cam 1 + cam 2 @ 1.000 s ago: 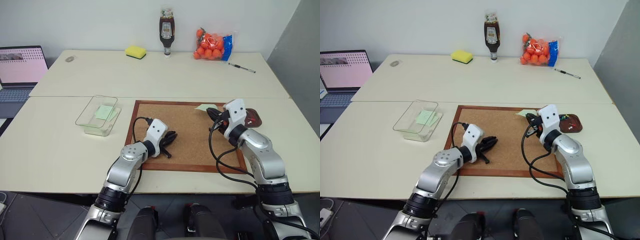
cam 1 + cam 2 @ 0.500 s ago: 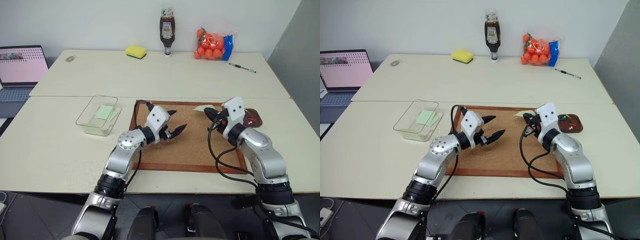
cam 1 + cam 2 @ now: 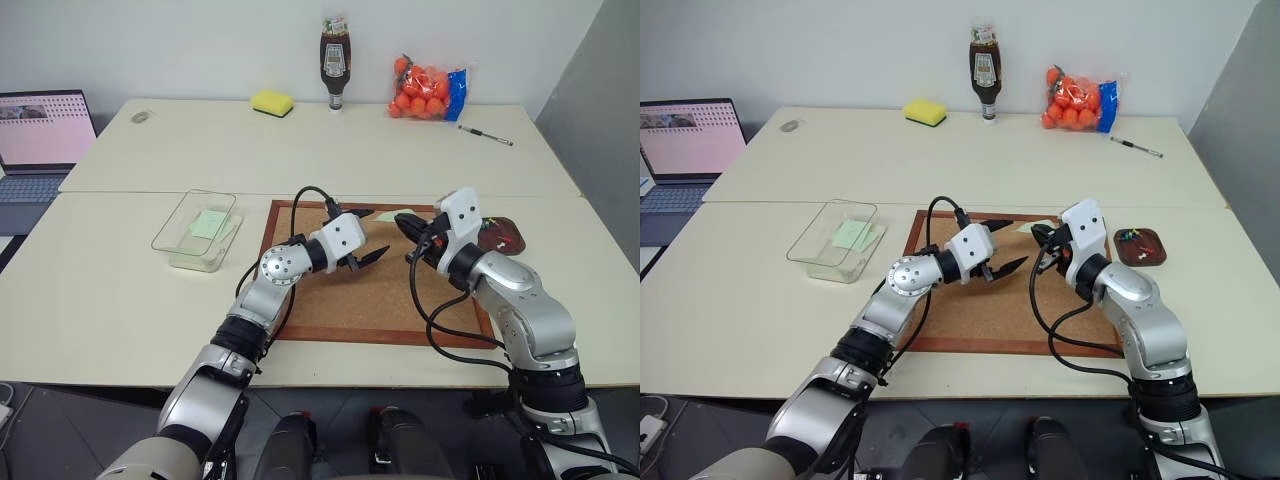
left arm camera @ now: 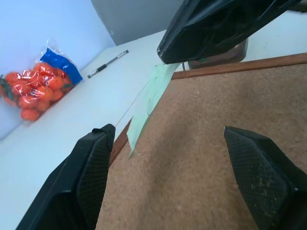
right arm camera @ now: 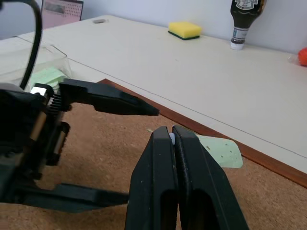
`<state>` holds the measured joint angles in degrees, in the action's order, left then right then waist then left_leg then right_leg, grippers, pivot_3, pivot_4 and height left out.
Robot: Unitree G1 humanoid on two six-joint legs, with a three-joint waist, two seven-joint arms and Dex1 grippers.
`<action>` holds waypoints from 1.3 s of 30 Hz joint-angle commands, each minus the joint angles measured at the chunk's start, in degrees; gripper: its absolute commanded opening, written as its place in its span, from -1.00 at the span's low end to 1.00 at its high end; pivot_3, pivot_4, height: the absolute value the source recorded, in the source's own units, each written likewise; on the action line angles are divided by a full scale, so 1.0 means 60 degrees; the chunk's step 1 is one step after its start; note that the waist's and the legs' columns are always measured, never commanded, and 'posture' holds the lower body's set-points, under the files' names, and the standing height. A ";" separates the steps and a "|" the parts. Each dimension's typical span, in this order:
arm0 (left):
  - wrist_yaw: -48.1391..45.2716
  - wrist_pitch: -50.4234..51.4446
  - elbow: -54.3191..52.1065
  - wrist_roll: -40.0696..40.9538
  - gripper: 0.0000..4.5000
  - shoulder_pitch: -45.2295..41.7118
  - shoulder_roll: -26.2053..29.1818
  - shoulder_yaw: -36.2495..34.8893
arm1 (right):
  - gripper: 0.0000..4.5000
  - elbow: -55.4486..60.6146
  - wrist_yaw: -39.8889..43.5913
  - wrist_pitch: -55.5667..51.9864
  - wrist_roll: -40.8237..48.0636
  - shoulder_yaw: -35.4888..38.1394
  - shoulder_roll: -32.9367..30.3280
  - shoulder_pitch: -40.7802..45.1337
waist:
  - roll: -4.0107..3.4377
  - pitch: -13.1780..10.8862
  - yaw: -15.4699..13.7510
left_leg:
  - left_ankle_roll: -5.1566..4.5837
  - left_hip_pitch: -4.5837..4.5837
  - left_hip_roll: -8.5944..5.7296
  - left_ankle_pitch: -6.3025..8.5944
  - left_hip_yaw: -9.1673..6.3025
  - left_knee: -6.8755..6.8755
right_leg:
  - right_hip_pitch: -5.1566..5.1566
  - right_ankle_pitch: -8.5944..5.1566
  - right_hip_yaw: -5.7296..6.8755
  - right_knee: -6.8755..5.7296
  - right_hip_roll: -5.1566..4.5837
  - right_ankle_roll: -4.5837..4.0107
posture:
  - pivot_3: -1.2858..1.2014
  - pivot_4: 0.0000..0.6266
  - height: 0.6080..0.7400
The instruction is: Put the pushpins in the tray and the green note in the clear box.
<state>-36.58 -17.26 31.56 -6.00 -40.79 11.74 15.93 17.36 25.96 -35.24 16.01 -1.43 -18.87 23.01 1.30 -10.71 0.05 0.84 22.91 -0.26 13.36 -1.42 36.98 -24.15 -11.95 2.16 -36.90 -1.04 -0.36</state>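
My right gripper (image 5: pixel 170 130) is shut on the corner of the green note (image 5: pixel 220 150), a pale slip held just over the far edge of the cork board (image 3: pixel 370 295). In the left wrist view the green note (image 4: pixel 149 96) hangs from the right gripper's black tips. My left gripper (image 3: pixel 375 232) is open, level above the board, its fingers (image 4: pixel 96 167) either side of the note, not touching it. The brown tray (image 3: pixel 1140 252) lies right of the board with pushpins (image 3: pixel 1127 236) in it. The clear box (image 3: pixel 170 235) stands left of the board with pale green slips inside.
On the far table stand a yellow sponge (image 3: pixel 271 102), a sauce bottle (image 3: pixel 333 62), a bag of oranges (image 3: pixel 425 88) and a pen (image 3: pixel 485 135). An open laptop (image 3: pixel 40 140) sits at the far left. A seam runs between the two tables.
My left gripper rose off the cork board, opened and swung right to the right gripper. My right gripper moved left, taking the green note with it.
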 commanded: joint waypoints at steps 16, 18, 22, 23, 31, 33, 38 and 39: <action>0.0830 -0.1468 0.1451 -0.0805 -0.57 -0.0847 -0.0469 0.0071 | -1.00 0.1005 -0.0267 -0.0602 0.0553 0.0087 0.0172 0.0018 | 0.0001 -0.0001 0.0008 | 0.0000 -0.0001 0.0001 0.0000 0.0001 0.0001 | 0.0000 0.0000 0.0004 -0.0002 0.0000 0.0001 | 0.03 -0.52 1.00; 0.0919 -0.1451 0.1468 -0.0859 -0.75 -0.0841 -0.0474 0.0053 | -1.00 0.0995 -0.0299 -0.0637 0.0589 0.0101 0.0225 0.0031 | 0.0001 -0.0001 0.0008 | 0.0000 -0.0001 0.0001 0.0000 0.0000 0.0001 | 0.0000 0.0000 0.0004 -0.0003 0.0000 0.0001 | 0.03 -0.52 1.00; 0.0937 -0.1482 0.1522 -0.0988 -0.99 -0.0828 -0.0429 0.0085 | -1.00 0.0996 -0.0409 -0.0670 0.0697 0.0170 0.0325 0.0057 | 0.0001 -0.0001 0.0008 | 0.0000 -0.0001 0.0001 0.0000 -0.0001 0.0001 | 0.0000 0.0000 0.0005 -0.0003 0.0000 0.0001 | 0.03 -0.52 1.00; 0.0952 -0.1461 0.1523 -0.1023 -0.99 -0.0818 -0.0421 0.0088 | -1.00 0.1018 -0.0453 -0.0697 0.0746 0.0214 0.0355 0.0066 | 0.0001 -0.0001 0.0008 | 0.0000 -0.0001 0.0001 0.0000 0.0000 0.0001 | 0.0000 0.0000 0.0006 -0.0003 0.0000 0.0001 | 0.03 -0.52 1.00; 0.1051 -0.1551 0.1634 -0.1394 -0.99 -0.0761 -0.0328 0.0187 | -1.00 0.1469 -0.1070 -0.0969 0.1144 0.0859 0.0640 0.0060 | 0.0001 -0.0001 0.0007 | 0.0000 -0.0001 0.0001 0.0000 0.0000 0.0001 | 0.0000 0.0001 0.0005 -0.0004 0.0000 0.0001 | 0.03 -0.52 1.00; 0.1118 -0.1599 0.1647 -0.1461 -0.99 -0.0750 -0.0307 0.0204 | -1.00 0.1605 -0.1259 -0.1040 0.1229 0.1059 0.0669 0.0007 | 0.0001 -0.0001 0.0006 | 0.0000 -0.0001 0.0001 0.0000 0.0000 0.0001 | 0.0000 0.0001 0.0004 -0.0004 0.0000 0.0001 | 0.03 -0.52 1.00; 0.1183 -0.1704 0.1672 -0.1508 -0.99 -0.0735 -0.0280 0.0239 | -1.00 0.1791 -0.1512 -0.1186 0.1356 0.1368 0.0673 -0.0105 | 0.0001 -0.0001 0.0006 | 0.0000 -0.0002 0.0002 0.0000 -0.0001 0.0001 | 0.0000 0.0001 0.0004 -0.0006 0.0000 0.0001 | 0.03 -0.52 1.00; 0.1188 -0.1722 0.1667 -0.1511 -0.99 -0.0718 -0.0272 0.0240 | -1.00 0.1813 -0.1565 -0.1199 0.1394 0.1445 0.0663 -0.0121 | 0.0001 -0.0001 0.0007 | 0.0000 -0.0002 0.0003 0.0000 -0.0002 0.0001 | 0.0000 0.0001 0.0003 -0.0006 0.0000 0.0001 | 0.03 -0.52 1.00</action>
<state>-30.20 -25.96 42.59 -14.91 -44.23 9.98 17.27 25.11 17.27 -42.57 23.28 5.60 -14.90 22.34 1.30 -10.71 0.09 0.84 22.90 -0.24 13.36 -1.42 36.99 -24.15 -11.95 2.18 -36.94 -1.05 -0.35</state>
